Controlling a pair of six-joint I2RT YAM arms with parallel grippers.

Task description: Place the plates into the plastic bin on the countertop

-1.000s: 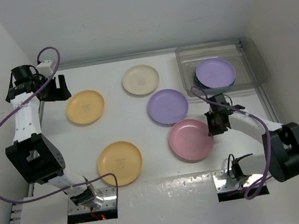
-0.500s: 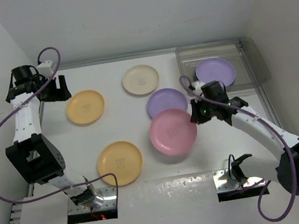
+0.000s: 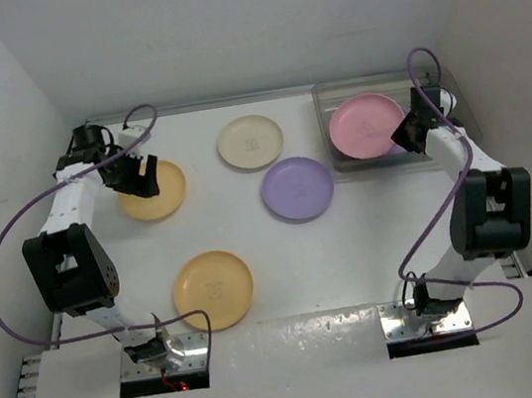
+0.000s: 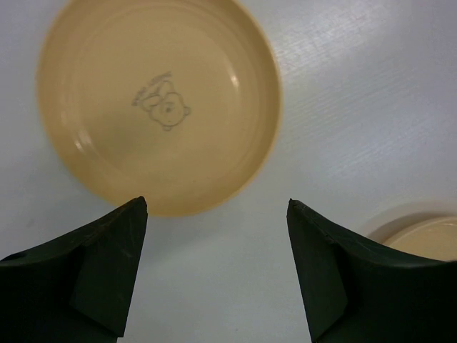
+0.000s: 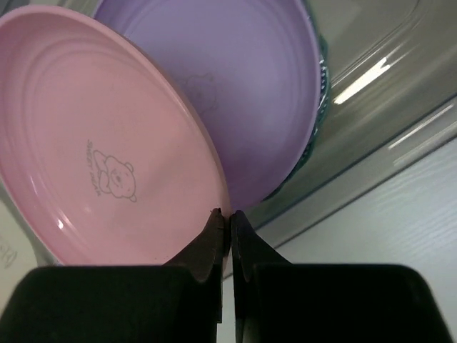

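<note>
My right gripper (image 3: 406,129) (image 5: 229,214) is shut on the rim of a pink plate (image 3: 365,125) (image 5: 100,164) and holds it over the clear plastic bin (image 3: 457,135). Under it in the bin lies a lavender plate (image 5: 243,93) on a teal plate (image 5: 319,100). My left gripper (image 3: 141,175) (image 4: 214,207) is open above the right edge of a yellow-orange plate (image 3: 151,198) (image 4: 157,100). On the white countertop (image 3: 373,243) lie a cream plate (image 3: 250,142), a lavender plate (image 3: 298,189) and a second yellow-orange plate (image 3: 213,289) (image 4: 428,239).
White walls close in the countertop on the left, back and right. The bin sits at the back right corner. The arm bases and metal mounting plates (image 3: 297,339) stand at the near edge.
My right gripper carried the pink plate from the table's middle up and right to over the bin. My left gripper moved from the back left corner to over the yellow-orange plate.
</note>
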